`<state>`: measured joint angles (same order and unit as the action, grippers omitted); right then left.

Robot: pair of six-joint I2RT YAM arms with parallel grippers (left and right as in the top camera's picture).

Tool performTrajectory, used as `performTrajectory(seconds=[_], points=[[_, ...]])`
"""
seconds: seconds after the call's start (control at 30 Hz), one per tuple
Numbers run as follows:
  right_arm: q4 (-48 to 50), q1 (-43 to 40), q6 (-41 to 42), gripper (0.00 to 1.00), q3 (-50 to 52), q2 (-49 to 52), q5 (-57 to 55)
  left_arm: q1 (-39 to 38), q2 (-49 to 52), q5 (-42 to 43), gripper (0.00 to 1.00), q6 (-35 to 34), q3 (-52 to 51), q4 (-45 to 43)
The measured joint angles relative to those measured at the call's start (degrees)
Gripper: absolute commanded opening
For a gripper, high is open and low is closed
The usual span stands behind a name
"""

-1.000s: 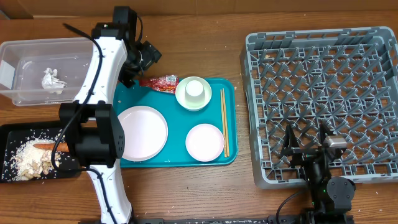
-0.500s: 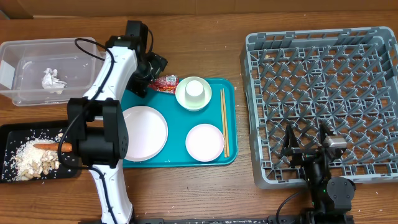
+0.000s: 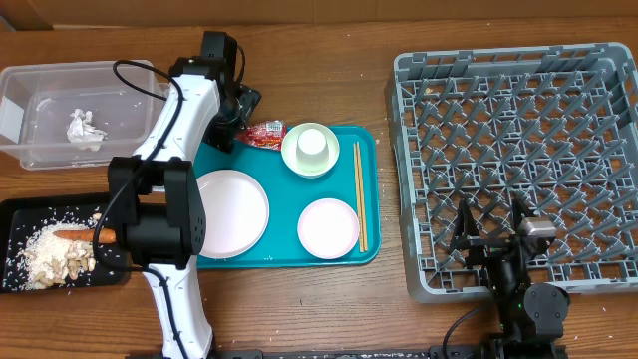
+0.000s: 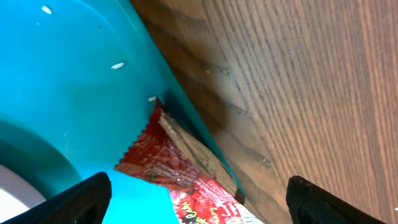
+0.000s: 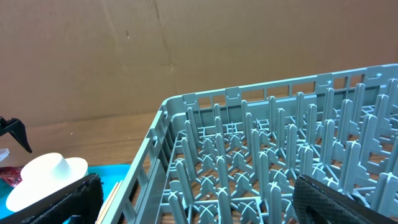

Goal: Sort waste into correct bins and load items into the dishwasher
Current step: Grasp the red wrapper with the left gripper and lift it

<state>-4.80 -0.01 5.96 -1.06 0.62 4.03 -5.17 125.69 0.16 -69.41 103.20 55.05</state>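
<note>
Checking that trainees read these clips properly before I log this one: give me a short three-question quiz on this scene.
1. True or false: no plate stands in the dish rack.
2. The crumpled tissue lies in: A) clear tub; B) black tray; C) teal tray.
3. Which piece of waste lies right under the open left gripper?
Key: 1 true; 2 A; 3 the red foil wrapper.

Red foil wrapper (image 3: 261, 132) beside white bowl (image 3: 294, 155)
The wrapper is laid flat, just at ten o'clock of the bowl.
</note>
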Motion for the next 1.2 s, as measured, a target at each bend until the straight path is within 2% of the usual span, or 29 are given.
performTrajectory(seconds=[0.47, 0.57, 0.67, 0.83, 0.97, 1.07, 1.2], points=[[0.0, -0.02, 0.02, 1.0, 0.0, 0.0, -0.02, 0.0, 1.77, 0.31, 0.75, -0.98, 0.0, -0.85], [0.0, 0.0, 0.02, 1.0, 0.0, 0.0, 0.0, 0.0, 2.19, 0.46, 0.63, -1.03, 0.0, -0.85], [0.0, 0.0, 0.02, 1.0, 0.0, 0.0, 0.02, 0.0, 2.23, 0.55, 0.44, -1.05, 0.0, -0.85], [0.02, -0.02, 0.02, 1.0, 0.0, 0.0, 0.0, 0.0, 2.23, 0.52, 0.3, -0.04, 0.0, -0.85], [0.0, 0.0, 0.04, 1.0, 0.0, 0.0, 0.0, 0.0, 2.23, 0.42, 0.13, 1.31, 0.0, -0.55], [0.0, 0.0, 0.02, 1.0, 0.0, 0.0, 0.0, 0.0, 2.23, 0.42, 0.04, 2.32, 0.0, -0.26], [0.02, 0.0, 0.02, 1.0, 0.0, 0.0, 0.0, 0.0, 2.23, 0.42, 0.04, 2.51, 0.0, 0.22]])
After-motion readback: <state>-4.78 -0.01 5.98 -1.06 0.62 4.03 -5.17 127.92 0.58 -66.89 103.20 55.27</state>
